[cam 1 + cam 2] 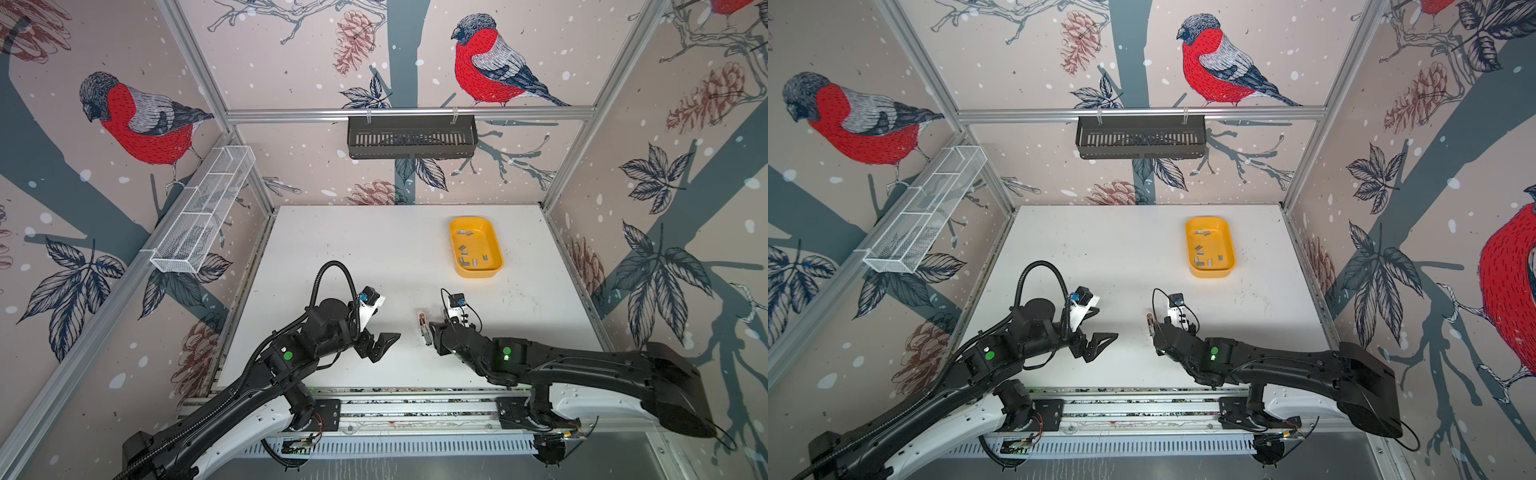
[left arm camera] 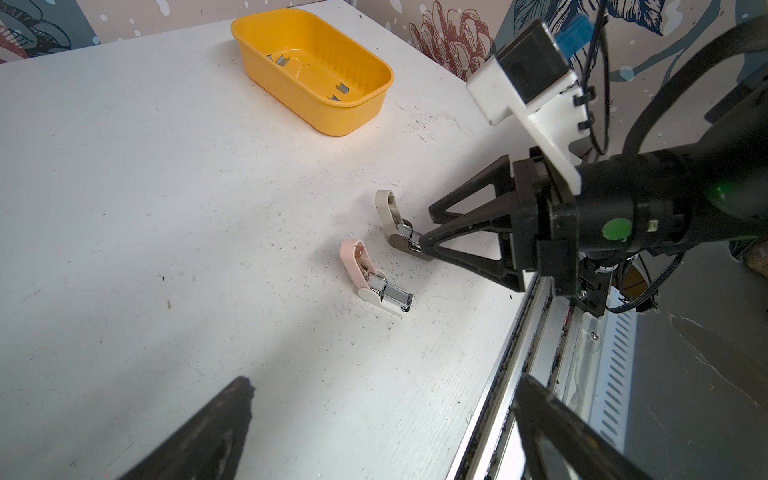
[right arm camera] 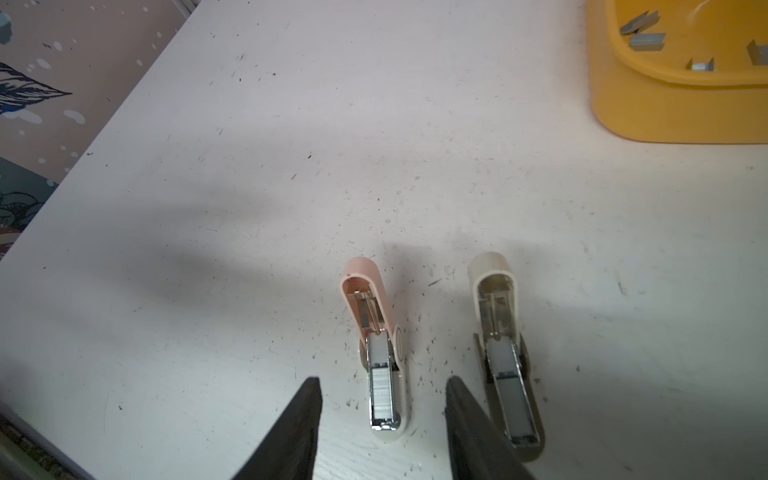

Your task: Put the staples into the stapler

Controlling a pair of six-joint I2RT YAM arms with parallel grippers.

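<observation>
Right gripper [image 3: 381,380] parted, flanking open pink plastic stapler [image 3: 374,332], untouched; left gripper [image 1: 388,347] agape, empty. Grey staple strips [image 3: 648,41] in yellow tray [image 3: 665,116].

"Where do your eyes sit?"

"Two hang side by side high above my table [image 1: 353,249], looking down at everything. One rides each of my wrists, low and close; both wrist views share the pink stapler [image 3: 380,361] and the yellow tray [image 2: 332,116]."

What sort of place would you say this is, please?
Probably a robot test cell, not an office: a white table boxed in by aluminium-framed, bird-print panels, with two robot arms mounted on a rail at its front edge.
</observation>
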